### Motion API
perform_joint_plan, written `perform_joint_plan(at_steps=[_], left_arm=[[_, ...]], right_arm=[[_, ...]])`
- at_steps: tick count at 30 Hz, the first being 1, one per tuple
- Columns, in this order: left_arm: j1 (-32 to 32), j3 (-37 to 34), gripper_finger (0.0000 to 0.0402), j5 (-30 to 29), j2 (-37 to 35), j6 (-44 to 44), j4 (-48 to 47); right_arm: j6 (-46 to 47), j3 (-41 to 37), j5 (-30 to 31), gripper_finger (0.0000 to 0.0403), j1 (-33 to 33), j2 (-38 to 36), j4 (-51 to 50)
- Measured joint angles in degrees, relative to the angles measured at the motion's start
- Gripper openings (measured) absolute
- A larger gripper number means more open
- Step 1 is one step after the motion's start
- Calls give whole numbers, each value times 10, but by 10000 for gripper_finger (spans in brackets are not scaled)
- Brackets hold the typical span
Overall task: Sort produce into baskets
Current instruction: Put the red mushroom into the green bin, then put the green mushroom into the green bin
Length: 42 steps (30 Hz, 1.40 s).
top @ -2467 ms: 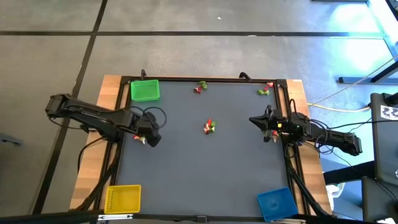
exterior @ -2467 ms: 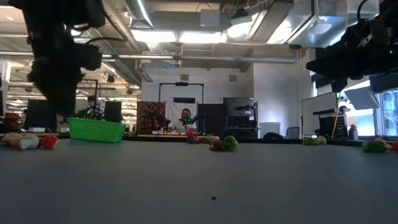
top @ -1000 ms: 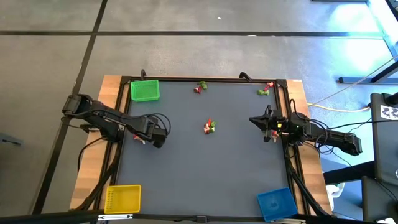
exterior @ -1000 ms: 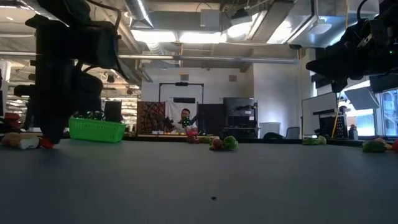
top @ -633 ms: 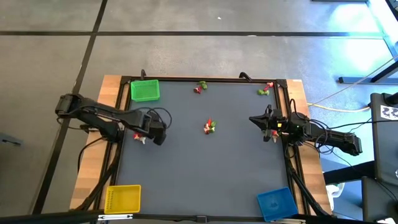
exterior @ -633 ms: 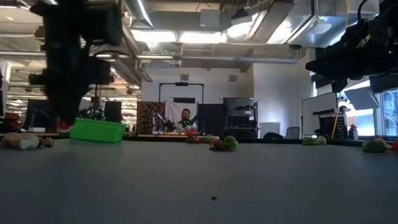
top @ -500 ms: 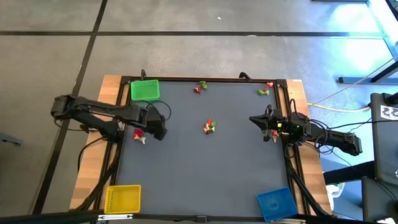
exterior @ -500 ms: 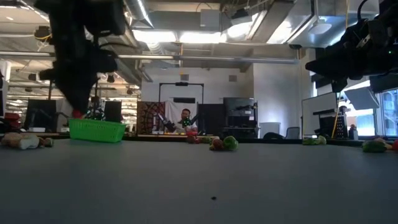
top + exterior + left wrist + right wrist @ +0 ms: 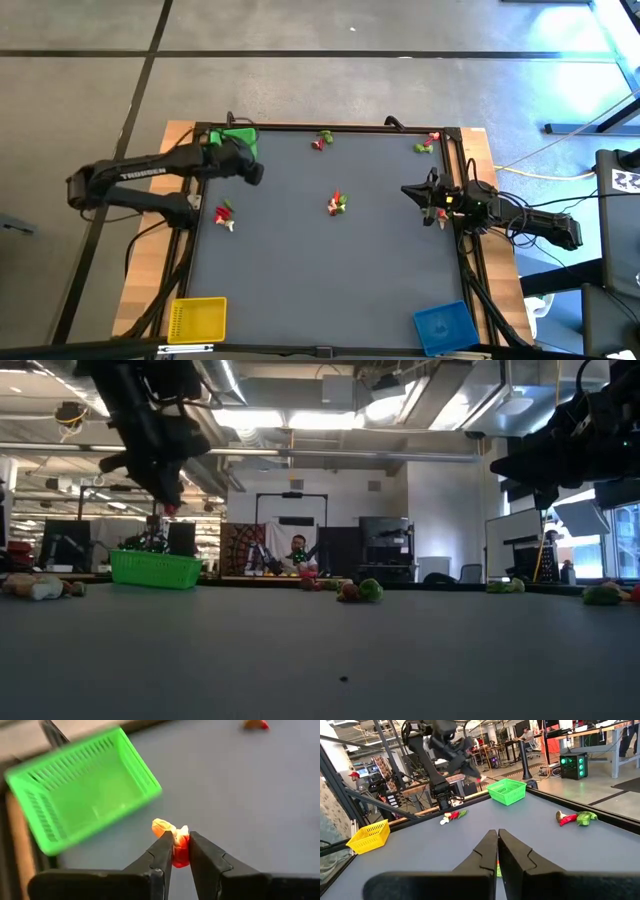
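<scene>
My left gripper (image 9: 250,174) hangs above the grey mat just off the near side of the green basket (image 9: 82,802), shut on a small red piece of produce (image 9: 179,851) with a pale orange end. Further produce lies on the mat: a red and green bit (image 9: 223,212) with a pale bit (image 9: 229,225) near the left edge, a cluster (image 9: 337,204) in the middle, and two clusters (image 9: 322,139) (image 9: 428,143) at the far edge. My right gripper (image 9: 497,839) waits shut above the mat's right edge. My left gripper pinches the piece's red part (image 9: 180,856) between its two fingers, near their free ends. The pale orange end (image 9: 162,826) sticks out past the fingertips. The fingers slant downward toward the far edge. The piece is lifted clear of the mat (image 9: 170,510).
The yellow basket (image 9: 197,318) stands at the near left corner and the blue basket (image 9: 443,326) at the near right corner. A black frame edges the mat (image 9: 330,270), with bare mat between the clusters. People and desks show in the room beyond.
My left gripper has risen from the produce by the mat's left edge with the red piece between its fingers. It has swung toward the far edge, up to the green basket. The red piece is lifted clear; the other bits stay on the mat.
</scene>
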Motion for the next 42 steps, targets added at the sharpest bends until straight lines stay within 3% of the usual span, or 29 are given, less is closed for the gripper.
perform_joint_plan(at_steps=[7, 16, 28, 34, 42], left_arm=[[89, -10, 56, -94, 21, 92, 91], [172, -48, 56, -98, 68, 127, 159], [183, -54, 60, -96, 92, 147, 162], [182, -54, 117, -90, 92, 144, 162], [181, -52, 177, 20, 73, 148, 160]], right_arm=[[1, 0, 1, 17, 0, 0, 0], [1, 0, 2, 17, 0, 0, 0], [-2, 0, 3, 17, 0, 0, 0], [-3, 0, 3, 17, 0, 0, 0], [-3, 0, 3, 17, 0, 0, 0]])
